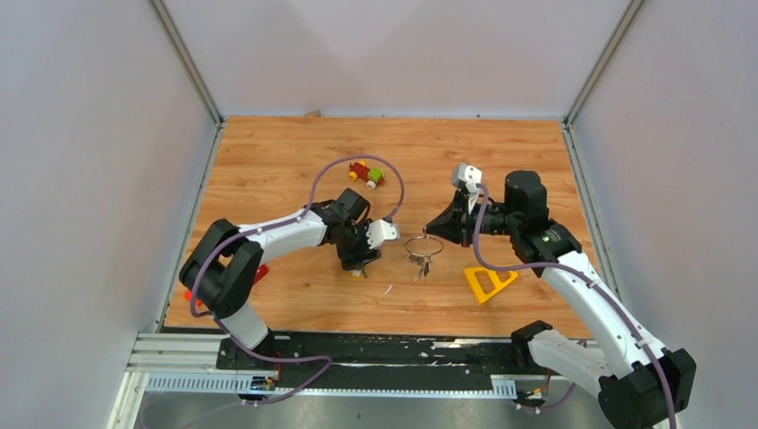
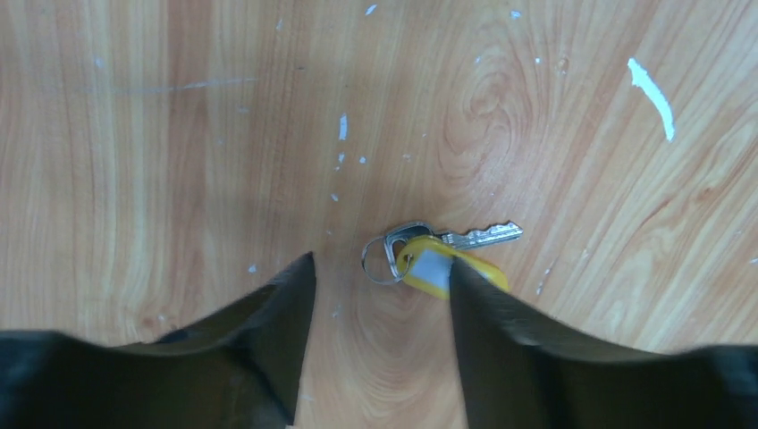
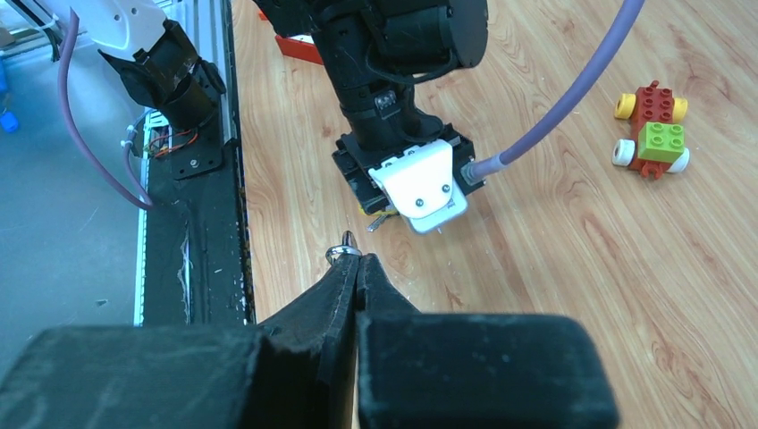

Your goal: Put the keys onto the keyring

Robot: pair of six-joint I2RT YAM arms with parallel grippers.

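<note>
Near the middle of the worktop (image 1: 295, 304), the left fingers (image 2: 268, 340) hang spread over a yellow-tagged key (image 2: 429, 265) lying flat, while the right fingers (image 3: 331, 304), pressed together, pinch the keyring (image 3: 343, 252) just right of it, other keys (image 1: 418, 262) bunched at its near edge, so the next move, I'd judge, calls for leaving that key and bringing the left fingers to the ring.

Right gripper (image 1: 433, 234) tip meets the keyring (image 1: 423, 243), keys (image 1: 418, 262) hanging from it.

Table (image 2: 161, 143) finished in smooth wood grain, scuffed white. Key (image 2: 487, 236) made of shiny metal. Tag (image 2: 433, 269) moulded in glossy yellow plastic.
</note>
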